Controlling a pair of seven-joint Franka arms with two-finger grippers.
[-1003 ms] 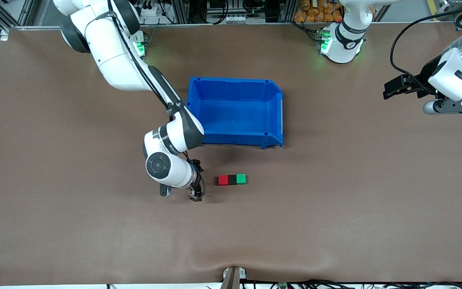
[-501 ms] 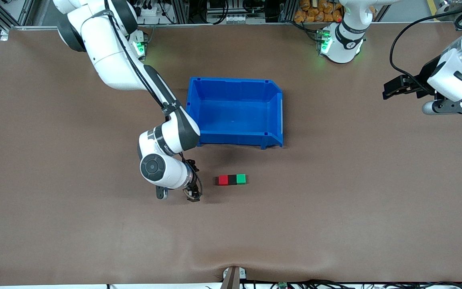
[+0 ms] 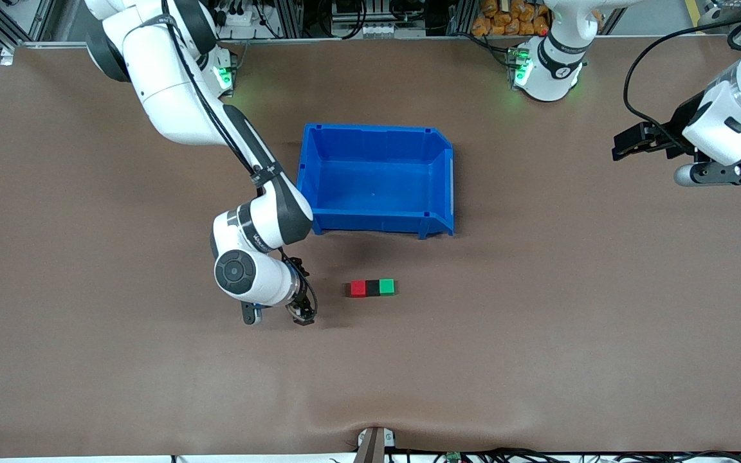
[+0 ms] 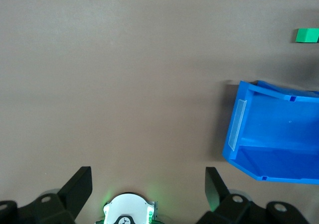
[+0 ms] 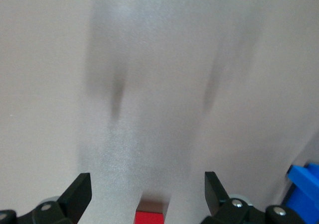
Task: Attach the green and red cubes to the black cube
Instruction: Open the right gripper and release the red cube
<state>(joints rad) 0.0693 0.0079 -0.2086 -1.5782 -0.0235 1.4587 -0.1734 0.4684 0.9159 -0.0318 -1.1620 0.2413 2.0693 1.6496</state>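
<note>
STEP: joining looks complete – red cube [image 3: 358, 288], black cube [image 3: 372, 287], green cube [image 3: 386, 287] touching in one row | RIGHT: right gripper [image 3: 303, 314] just beside the red end, jaws spread, empty | LEFT: left gripper [image 3: 628, 143] well apart, spread, waiting | NEXT: probably only a clear retreat, no nudging the row.

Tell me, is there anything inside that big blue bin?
Nothing visible: the blue bin shows only its bare blue floor. The red cube, black cube and green cube sit joined in a row on the table, nearer the camera.
</note>
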